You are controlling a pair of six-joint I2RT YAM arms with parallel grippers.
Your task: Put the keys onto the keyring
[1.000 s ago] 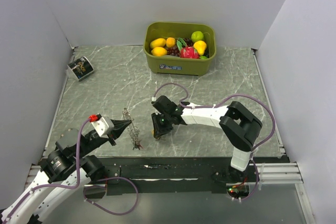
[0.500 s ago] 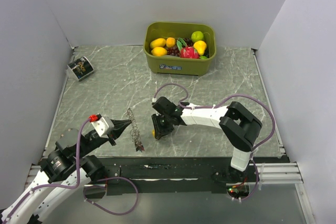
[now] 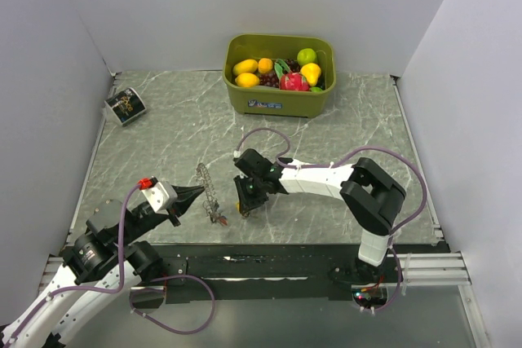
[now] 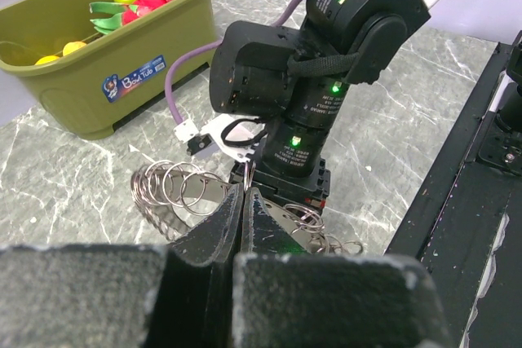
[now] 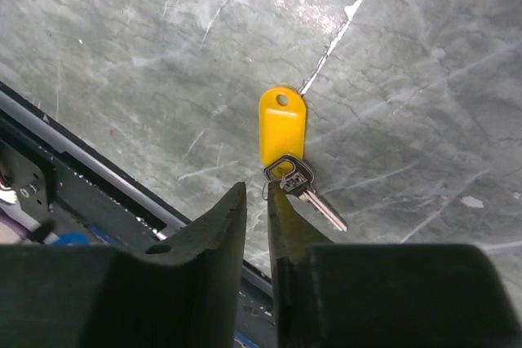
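Keyring (image 4: pixel 175 191) sat pinched in the left gripper (image 4: pixel 245 195). Right gripper (image 5: pixel 258 201) was barely spread, yellow-tagged key (image 5: pixel 283 132) lying just past its tips on the surface (image 5: pixel 424 79).

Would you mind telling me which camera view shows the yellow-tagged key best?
The right wrist view: the key with its yellow tag sits mid-frame, sharp and unobstructed. The top view gives at most a tiny yellow speck by the right gripper; in the left wrist view that gripper hides it.
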